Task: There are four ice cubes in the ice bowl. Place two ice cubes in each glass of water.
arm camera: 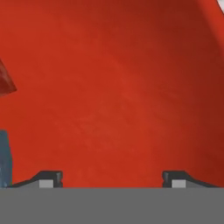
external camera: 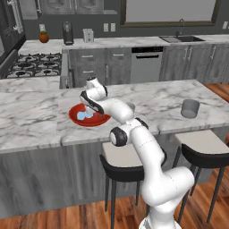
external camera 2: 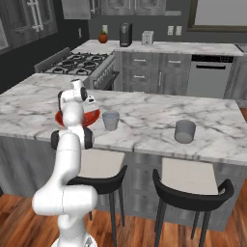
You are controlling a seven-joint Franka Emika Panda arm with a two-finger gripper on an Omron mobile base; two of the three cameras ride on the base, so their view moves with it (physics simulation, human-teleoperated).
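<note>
While we reach down into the ice bowl (external camera: 103, 120) on the worktop (external camera: 40, 118), its ice cubes (external camera: 83, 116) show beside our wrist from the left, the nearer glass (external camera 2: 110, 120) from the right, and our fingers (arm camera: 109, 179), apart and empty, face bare red with a cube (arm camera: 4, 159) off to their left.

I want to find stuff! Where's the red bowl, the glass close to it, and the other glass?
red bowl (external camera: 99, 120), left base view, front rim.
near glass (external camera 2: 110, 120), right base view, its side.
far glass (external camera 2: 185, 131), right base view, its side.
</note>
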